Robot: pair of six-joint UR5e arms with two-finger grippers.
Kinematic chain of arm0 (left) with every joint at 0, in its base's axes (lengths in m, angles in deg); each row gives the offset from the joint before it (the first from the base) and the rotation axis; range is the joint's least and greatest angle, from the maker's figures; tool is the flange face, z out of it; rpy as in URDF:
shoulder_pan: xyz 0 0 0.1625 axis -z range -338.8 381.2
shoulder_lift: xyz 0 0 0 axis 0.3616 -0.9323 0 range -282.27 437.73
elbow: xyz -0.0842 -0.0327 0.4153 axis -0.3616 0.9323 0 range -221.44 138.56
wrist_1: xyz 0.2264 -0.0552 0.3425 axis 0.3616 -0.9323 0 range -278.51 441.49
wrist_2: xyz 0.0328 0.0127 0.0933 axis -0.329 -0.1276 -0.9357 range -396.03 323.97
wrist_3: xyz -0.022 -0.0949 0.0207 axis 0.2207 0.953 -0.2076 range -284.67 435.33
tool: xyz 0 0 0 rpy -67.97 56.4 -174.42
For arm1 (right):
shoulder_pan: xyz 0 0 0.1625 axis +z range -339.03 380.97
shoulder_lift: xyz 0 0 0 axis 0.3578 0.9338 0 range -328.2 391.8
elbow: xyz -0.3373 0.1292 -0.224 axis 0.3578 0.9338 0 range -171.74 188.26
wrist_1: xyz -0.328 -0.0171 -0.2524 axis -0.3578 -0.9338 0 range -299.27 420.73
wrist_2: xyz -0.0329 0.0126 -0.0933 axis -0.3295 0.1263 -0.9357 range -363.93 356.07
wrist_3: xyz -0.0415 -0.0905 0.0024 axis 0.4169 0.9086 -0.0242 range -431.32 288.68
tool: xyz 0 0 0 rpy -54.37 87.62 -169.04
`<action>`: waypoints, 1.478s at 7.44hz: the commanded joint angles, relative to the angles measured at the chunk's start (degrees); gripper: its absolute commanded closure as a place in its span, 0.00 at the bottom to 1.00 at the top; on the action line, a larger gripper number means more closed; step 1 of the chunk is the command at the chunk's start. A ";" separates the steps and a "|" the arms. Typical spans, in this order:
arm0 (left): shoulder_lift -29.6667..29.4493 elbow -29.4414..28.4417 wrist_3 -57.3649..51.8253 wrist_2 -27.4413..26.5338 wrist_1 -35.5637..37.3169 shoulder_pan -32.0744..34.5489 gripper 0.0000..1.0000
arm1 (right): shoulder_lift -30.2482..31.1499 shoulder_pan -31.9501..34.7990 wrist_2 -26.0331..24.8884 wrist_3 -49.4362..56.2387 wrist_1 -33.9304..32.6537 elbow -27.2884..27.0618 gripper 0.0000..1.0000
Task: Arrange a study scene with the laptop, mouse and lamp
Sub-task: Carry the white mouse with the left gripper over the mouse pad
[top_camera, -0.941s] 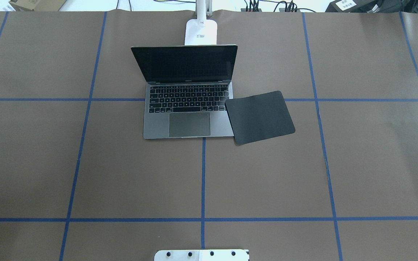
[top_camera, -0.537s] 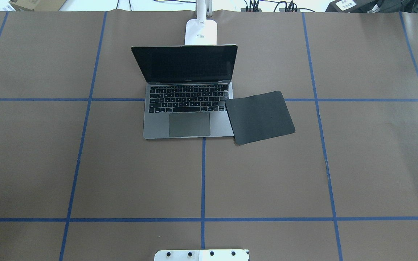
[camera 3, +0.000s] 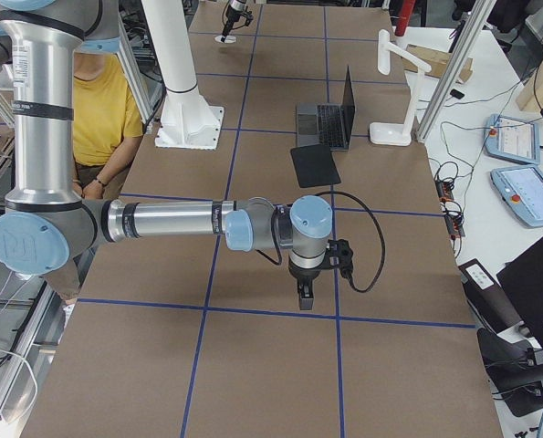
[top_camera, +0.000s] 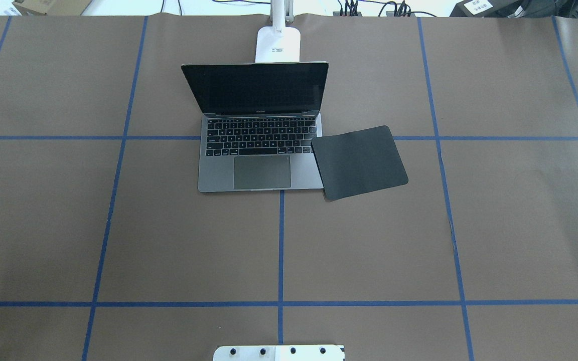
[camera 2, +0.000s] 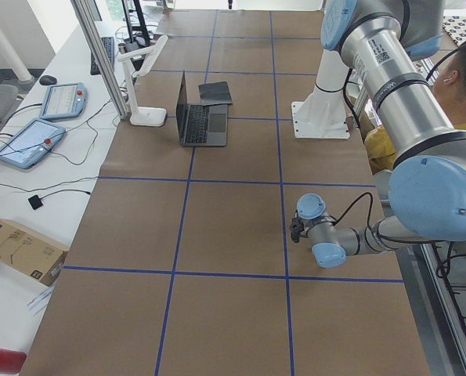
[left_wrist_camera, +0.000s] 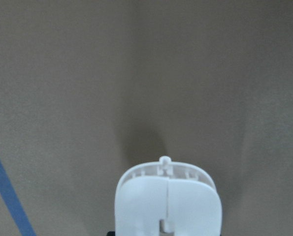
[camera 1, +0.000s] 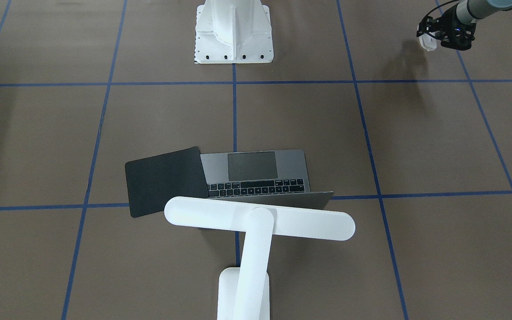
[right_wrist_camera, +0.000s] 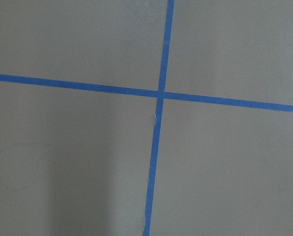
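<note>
Comparing overhead frames, I log no visible change: the laptop [top_camera: 261, 150], the black mat [top_camera: 359, 163] and the lamp [top_camera: 278, 45] sit exactly where they were a moment ago.

A matt, smooth finish is seen on the slim space-grey metal laptop [top_camera: 261, 145], with a glossy dark screen [top_camera: 256, 87]. The thin black square mat [top_camera: 359, 163] is shown dull and matt, while the white plastic desk lamp [camera 1: 259, 220] and small white oval plastic mouse [left_wrist_camera: 168, 204] are moulded smooth. Matt brown paper [top_camera: 369, 250] lined with blue tape [top_camera: 280, 240] is laid beneath them.
</note>
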 commanded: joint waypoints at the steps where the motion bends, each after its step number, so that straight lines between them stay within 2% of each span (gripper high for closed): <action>1: -0.26 2.71 0.18 1.99 0.40 1.58 0.70 | 0.39 0.00 0.05 0.00 -0.07 0.12 0.00; 3: -1.22 7.61 1.85 2.97 6.25 2.46 0.72 | 0.48 0.00 0.06 0.00 -0.07 0.38 0.00; 5: -6.82 13.67 1.85 3.06 18.26 5.70 0.73 | 0.39 0.00 0.06 -0.09 -0.07 0.65 0.00; 6: -11.55 15.44 1.50 2.97 25.64 7.20 0.74 | 0.65 0.00 0.06 -0.26 -0.07 0.74 0.00; 8: -20.00 15.99 1.24 2.97 32.98 10.98 0.75 | 1.09 0.00 0.14 -0.44 0.02 1.26 0.00; 11: -38.61 15.73 1.06 2.97 51.14 15.82 0.76 | 1.01 0.00 0.14 -0.97 0.02 1.35 0.00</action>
